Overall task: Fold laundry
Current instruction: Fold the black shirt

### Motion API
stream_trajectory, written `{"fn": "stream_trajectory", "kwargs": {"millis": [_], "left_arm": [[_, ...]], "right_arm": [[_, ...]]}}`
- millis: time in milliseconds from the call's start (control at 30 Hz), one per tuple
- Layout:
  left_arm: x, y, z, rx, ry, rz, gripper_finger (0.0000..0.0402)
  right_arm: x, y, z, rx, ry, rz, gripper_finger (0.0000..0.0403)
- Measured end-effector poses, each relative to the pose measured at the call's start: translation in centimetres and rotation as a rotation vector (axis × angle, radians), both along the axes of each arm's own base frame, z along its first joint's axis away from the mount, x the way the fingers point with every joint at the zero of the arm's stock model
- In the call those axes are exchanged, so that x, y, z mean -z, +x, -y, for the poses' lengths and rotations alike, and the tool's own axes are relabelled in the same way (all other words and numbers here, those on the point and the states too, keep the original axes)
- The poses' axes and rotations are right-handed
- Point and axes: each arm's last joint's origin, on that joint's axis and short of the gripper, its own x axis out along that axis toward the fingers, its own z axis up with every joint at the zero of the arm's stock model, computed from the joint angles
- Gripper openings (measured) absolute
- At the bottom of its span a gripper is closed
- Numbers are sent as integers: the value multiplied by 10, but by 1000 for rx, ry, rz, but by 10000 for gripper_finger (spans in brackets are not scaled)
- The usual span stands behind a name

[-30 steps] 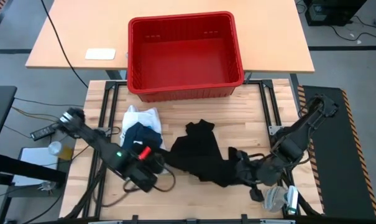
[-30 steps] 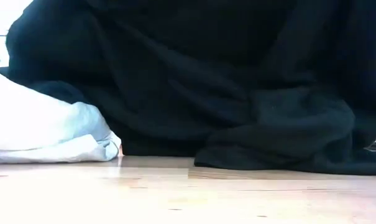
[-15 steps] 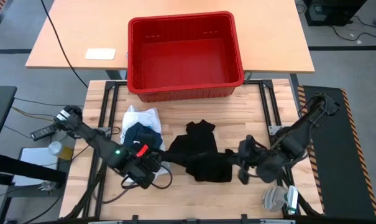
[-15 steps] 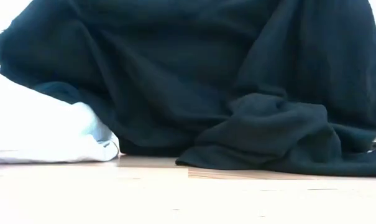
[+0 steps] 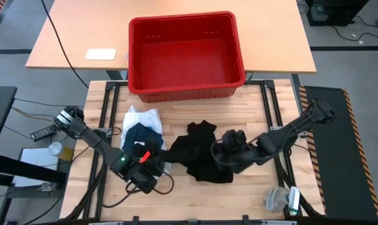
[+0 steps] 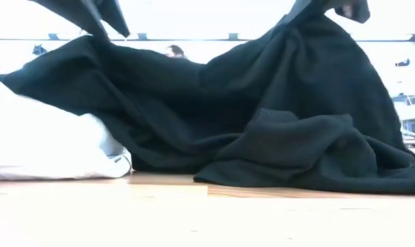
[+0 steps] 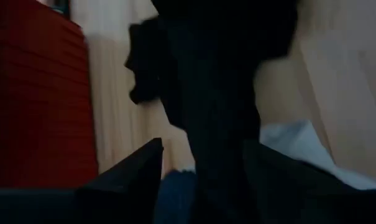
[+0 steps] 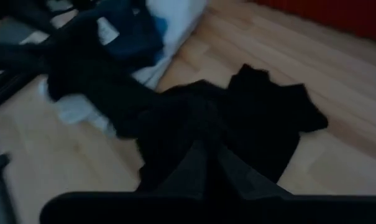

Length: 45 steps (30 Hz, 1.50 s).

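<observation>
A black garment [image 5: 198,153] lies bunched in the middle of the wooden table, and in the low view [image 6: 228,123] it rises to a peak at each end. To its left lies a white shirt [image 5: 142,117] with a dark blue piece [image 5: 139,134] on top. My left gripper [image 5: 160,159] stands open at the garment's left end, with a strand of black cloth [image 7: 206,124] running between its fingers. My right gripper [image 5: 221,152] is shut on the garment's right part. My left gripper has black cloth between its open fingers [image 7: 138,168]; I cannot tell whether they touch it. My right gripper pinches a bunched fold of the garment's right part [image 8: 203,134] between its two fingers, slanting down from the table's right. That fold is held up [image 6: 327,17]; the cloth drapes slack from it onto the table.
A red plastic crate [image 5: 185,53] stands at the table's far edge. A small clear roll [image 5: 276,200] sits at the near right corner. Bare wood shows along the near edge [image 5: 201,200] and at the far right [image 5: 257,112].
My right gripper has gone toward the table's left edge with the garment's right part, rolling as it went, and still holds that part up off the table. My left gripper has sunk. The black cloth, which filled the low view, now sags below its top.
</observation>
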Motion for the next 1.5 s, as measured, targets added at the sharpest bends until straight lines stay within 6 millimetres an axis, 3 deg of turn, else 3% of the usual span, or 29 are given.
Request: {"fn": "stream_trajectory", "kwargs": {"millis": [300, 467, 633, 767, 833, 1000, 1133, 1233, 1400, 1500], "left_arm": [[31, 15, 25, -13, -16, 13, 196], [45, 23, 8, -142, 8, -46, 182], [41, 21, -7, -156, 90, -146, 138], [9, 24, -9, -146, 147, -148, 41], [-9, 25, -8, -130, 164, -143, 13], [-54, 28, -10, -79, 206, -110, 5], [-106, 24, -14, -56, 238, -19, 4], [-152, 12, -24, -50, 221, 59, 4], [-220, -14, -47, -22, 152, 240, 3], [-240, -32, -65, 2, 126, 334, 3]], "right_arm": [[0, 11, 7, 25, -36, 42, 17], [-4, 11, 5, -17, -24, 58, 18], [-13, 1, -8, -219, 18, 34, 17], [-32, -14, -21, -377, -75, 113, 17], [-46, -23, -29, -448, -149, 196, 17], [-81, -47, -44, -581, -411, 371, 17], [-105, -62, -52, -697, -674, 466, 17], [-120, -73, -54, -655, -799, 513, 17], [-131, -89, -45, -397, -853, 440, 24], [-130, -92, -43, -327, -907, 361, 44]]}}
